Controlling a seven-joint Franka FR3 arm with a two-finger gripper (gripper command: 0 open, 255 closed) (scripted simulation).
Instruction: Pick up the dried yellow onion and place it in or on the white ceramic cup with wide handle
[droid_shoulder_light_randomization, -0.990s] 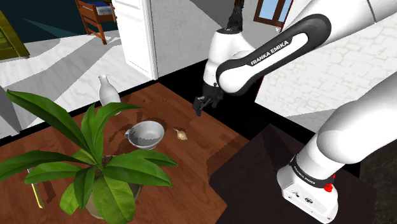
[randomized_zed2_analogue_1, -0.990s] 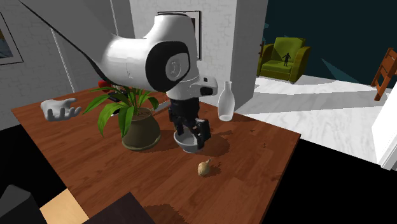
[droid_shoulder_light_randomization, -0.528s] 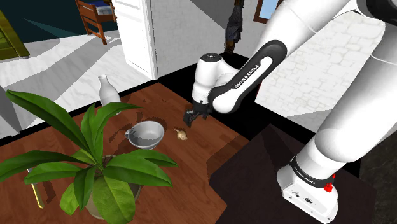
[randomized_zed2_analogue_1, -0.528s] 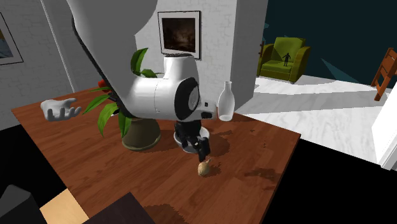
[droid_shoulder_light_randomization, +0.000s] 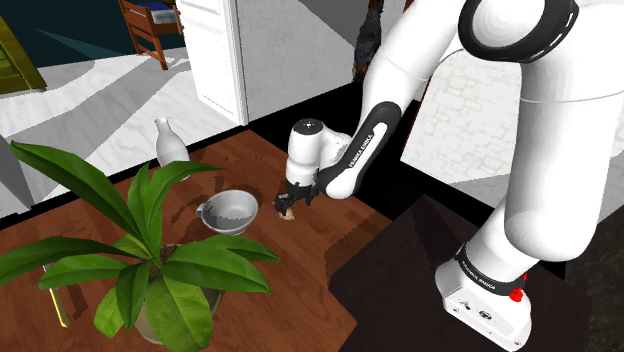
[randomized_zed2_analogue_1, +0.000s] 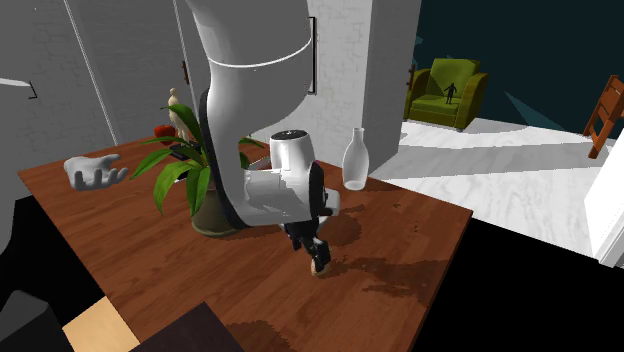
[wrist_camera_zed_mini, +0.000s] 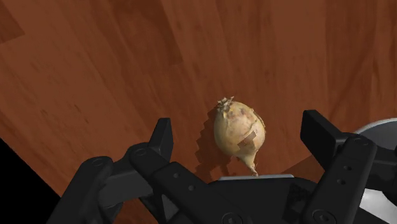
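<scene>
The dried yellow onion (wrist_camera_zed_mini: 238, 130) lies on the wooden table (wrist_camera_zed_mini: 95, 76), papery and tan, with its root tip towards the hand. My gripper (wrist_camera_zed_mini: 242, 137) is open and low over it, one black finger (wrist_camera_zed_mini: 162, 137) on each side and neither touching it. In the shoulder view the gripper (droid_shoulder_light_randomization: 290, 203) stands right over the onion (droid_shoulder_light_randomization: 289, 213), just to the right of the white cup (droid_shoulder_light_randomization: 228, 210) with its wide handle. From the second exterior view, the gripper (randomized_zed2_analogue_1: 317, 258) covers most of the onion (randomized_zed2_analogue_1: 321, 268). The cup's rim (wrist_camera_zed_mini: 383, 129) shows beside one finger.
A white bottle (droid_shoulder_light_randomization: 170, 143) stands behind the cup. A big leafy potted plant (droid_shoulder_light_randomization: 150, 250) fills the shoulder view's lower left. A white hand sculpture (randomized_zed2_analogue_1: 95, 172) sits at the table's far end. The table edge (droid_shoulder_light_randomization: 345, 205) runs near the onion, with a black area beyond it.
The arm has swung down and towards the cup. The open gripper dropped from above the table to straddle the onion. The onion and cup have not moved.
</scene>
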